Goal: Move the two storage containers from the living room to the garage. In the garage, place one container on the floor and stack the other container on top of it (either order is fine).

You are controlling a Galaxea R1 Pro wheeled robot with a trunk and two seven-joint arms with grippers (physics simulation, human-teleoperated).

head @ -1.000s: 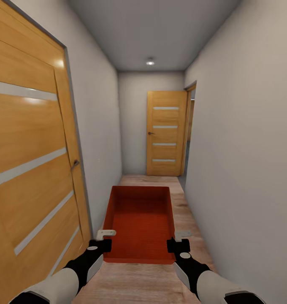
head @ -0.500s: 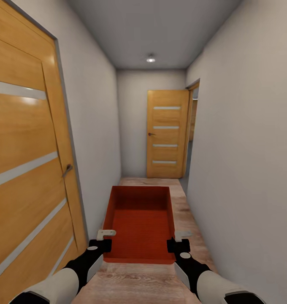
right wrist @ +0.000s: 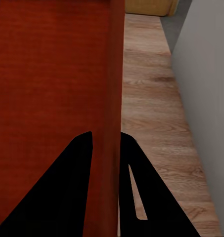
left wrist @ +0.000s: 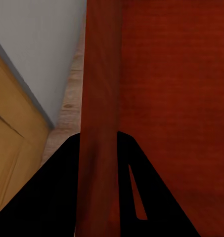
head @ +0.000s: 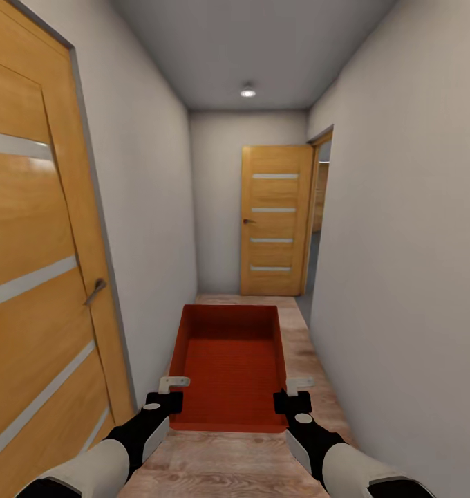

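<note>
With the left tool point(head: 171, 391) and right tool point(head: 294, 393) each clamped on a side wall of the orange bin point(head: 229, 360), carry it level and centred between the hallway walls point(head: 394, 242) toward the open doorway point(head: 316, 221) ahead on the right.

— What's it carrying?

— One storage container point(head: 228, 363), an orange-red rectangular bin with plain straight walls and a flat, finely ribbed bottom. It's open on top and has nothing in it.

— How is it sitting?

— Level, long side pointing straight down the corridor, held up above the light wood planks. The left tool point(head: 167, 393) is clamped over its left wall near the close corner, and the right tool point(head: 295, 393) over its right wall, one finger inside and one outside on each.
</note>
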